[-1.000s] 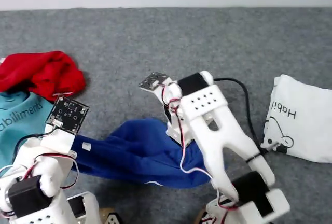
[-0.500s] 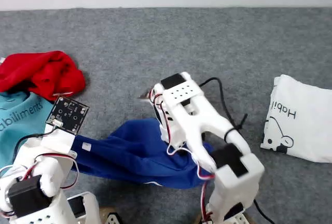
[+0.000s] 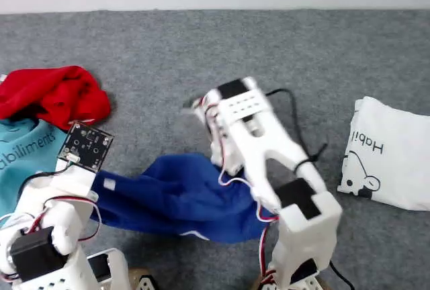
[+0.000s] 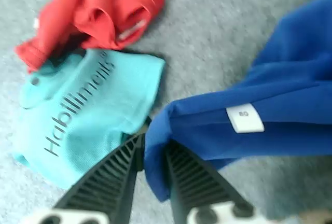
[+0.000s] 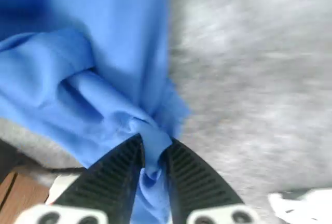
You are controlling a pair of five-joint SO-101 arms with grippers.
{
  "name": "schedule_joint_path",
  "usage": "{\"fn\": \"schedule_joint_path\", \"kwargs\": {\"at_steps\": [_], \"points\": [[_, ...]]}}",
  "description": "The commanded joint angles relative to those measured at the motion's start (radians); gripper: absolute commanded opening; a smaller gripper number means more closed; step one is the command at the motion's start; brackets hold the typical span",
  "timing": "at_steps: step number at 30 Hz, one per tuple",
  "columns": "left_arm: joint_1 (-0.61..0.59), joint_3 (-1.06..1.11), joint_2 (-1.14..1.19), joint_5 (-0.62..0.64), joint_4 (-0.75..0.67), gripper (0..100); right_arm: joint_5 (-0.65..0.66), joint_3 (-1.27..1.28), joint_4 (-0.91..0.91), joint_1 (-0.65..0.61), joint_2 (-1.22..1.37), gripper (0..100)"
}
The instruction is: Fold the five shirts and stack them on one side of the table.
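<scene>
On the table [image 3: 302, 48], blue shirt [image 3: 175, 196], left hand [image 4: 154, 141] and right hand [image 5: 154, 142] clamped on it

High camera: fixed, I look steeply down over the table [image 3: 302, 55] around the blue shirt [image 3: 181, 199]. Both wrist cameras: very close to that shirt, facing along their jaws. All three share it; high and left wrist also share the red shirt [image 3: 57, 94] and teal shirt [image 3: 23, 149] beside it.
</scene>
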Motion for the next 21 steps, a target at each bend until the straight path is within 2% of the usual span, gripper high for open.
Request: {"fn": "schedule_joint_path", "kwargs": {"at_steps": [1, 11, 21], "points": [[0.000, -0.067, 0.005, 0.077, -0.133, 1, 0.041, -0.135, 0.039, 0.074, -0.120, 1.0], [0.002, -0.071, 0.008, 0.107, -0.551, 1, 0.038, -0.620, 0.030, 0.202, -0.177, 1.0], [0.008, -0.097, 0.006, 0.107, -0.681, 1, 0.037, -0.973, 0.028, 0.249, -0.183, 1.0]]}}
